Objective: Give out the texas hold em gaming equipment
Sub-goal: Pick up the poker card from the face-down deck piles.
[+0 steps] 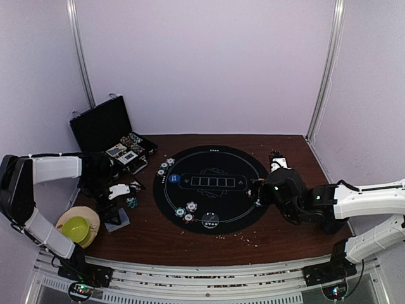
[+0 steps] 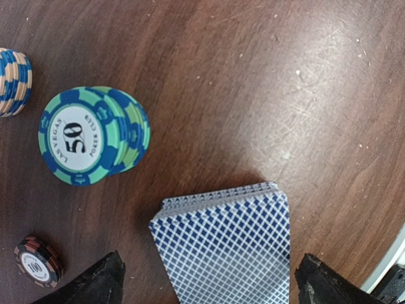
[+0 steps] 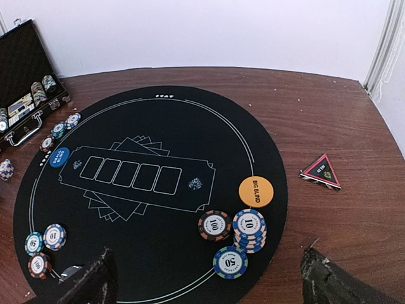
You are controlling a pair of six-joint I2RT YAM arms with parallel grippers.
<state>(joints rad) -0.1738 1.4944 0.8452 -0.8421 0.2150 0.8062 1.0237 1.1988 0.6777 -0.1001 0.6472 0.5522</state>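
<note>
Chips (image 3: 249, 229) stacked at three mat (image 3: 164, 120) spots; orange button (image 3: 255, 191), blue button (image 3: 59, 156) placed. Deck (image 2: 224, 244) undealt, on table (image 2: 266, 95) inside spread left gripper (image 2: 212, 280); right gripper (image 3: 212, 278) spread, empty.

Black case (image 1: 101, 126) (lid raised) stands near the round mat (image 1: 239, 209).

The left gripper (image 1: 126, 189) hangs at nine o'clock and the right gripper (image 1: 258, 190) at three o'clock, both with jaws wide apart.
</note>
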